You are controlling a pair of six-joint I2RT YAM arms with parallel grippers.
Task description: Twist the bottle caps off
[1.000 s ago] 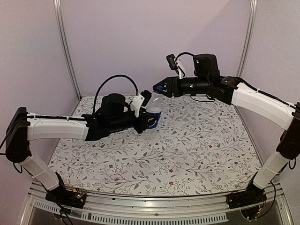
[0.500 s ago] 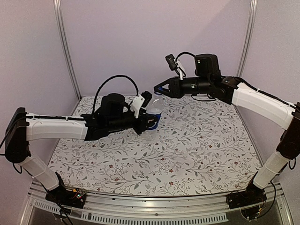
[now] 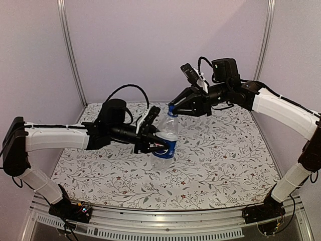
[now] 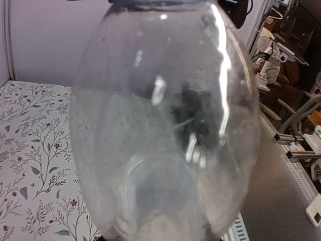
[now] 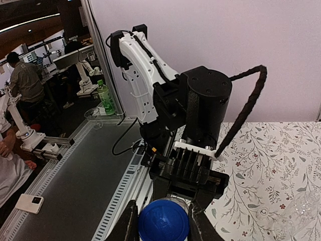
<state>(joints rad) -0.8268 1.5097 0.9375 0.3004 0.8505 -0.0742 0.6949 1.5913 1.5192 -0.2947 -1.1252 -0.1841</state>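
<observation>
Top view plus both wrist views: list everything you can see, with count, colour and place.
bottle: one, clear with a blue label, upright at the table's middle
cap: one, blue, on the bottle's neck
table: one, white floral cloth, under both arms
green bottle: one, in the room beyond the table, right wrist view
arms: two, white and black, reaching in from either side
left fingers: black, shut on the bottle's body
right fingers: black, shut on the cap

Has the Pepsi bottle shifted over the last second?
Yes. The Pepsi bottle, held in the left gripper, has moved away from the back wall toward the near edge of the floral table.
</observation>
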